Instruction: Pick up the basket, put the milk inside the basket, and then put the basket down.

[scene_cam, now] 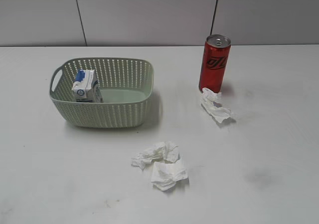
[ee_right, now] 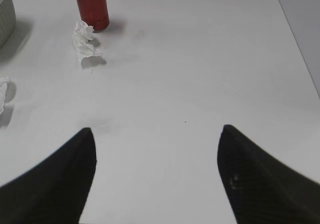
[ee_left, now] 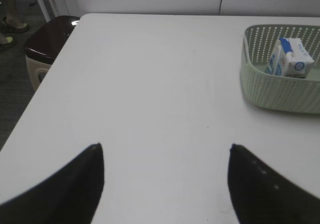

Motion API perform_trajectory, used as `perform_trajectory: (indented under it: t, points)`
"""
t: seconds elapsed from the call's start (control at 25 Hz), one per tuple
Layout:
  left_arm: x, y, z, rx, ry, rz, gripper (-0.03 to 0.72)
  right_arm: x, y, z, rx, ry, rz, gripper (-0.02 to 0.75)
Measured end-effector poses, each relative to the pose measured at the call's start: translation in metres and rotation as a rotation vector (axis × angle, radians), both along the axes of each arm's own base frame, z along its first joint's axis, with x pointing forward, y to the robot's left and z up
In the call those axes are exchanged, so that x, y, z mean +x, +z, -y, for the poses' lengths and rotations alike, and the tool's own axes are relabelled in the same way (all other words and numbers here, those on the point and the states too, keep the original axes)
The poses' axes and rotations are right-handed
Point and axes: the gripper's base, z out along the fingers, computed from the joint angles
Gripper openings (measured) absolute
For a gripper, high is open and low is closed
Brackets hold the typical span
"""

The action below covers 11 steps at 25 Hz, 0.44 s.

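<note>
The pale sage-green perforated plastic basket (scene_cam: 102,94) sits on your white counter (scene_cam: 239,174) with the small white, blue-topped milk carton (scene_cam: 85,86) inside at its left end. Your left gripper (ee_left: 166,148) and right gripper (ee_right: 156,130) both hover wide open over bare counter, holding nothing.

A white worktop (scene_cam: 279,134) meets a pale panelled wall (scene_cam: 149,14) with dark seams. Beside it, a dark-lidded bin (ee_left: 47,47) stands on grey floor (ee_left: 15,84).
</note>
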Motion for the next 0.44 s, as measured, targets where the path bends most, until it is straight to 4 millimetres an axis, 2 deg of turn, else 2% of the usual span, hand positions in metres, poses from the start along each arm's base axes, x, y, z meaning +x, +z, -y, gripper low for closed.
perform_trajectory:
  t: [0.44]
  points:
    - [0.0,0.0,0.0,0.0,0.0,0.0,0.587,0.0,0.0,0.0,0.0,0.0,0.0,0.572]
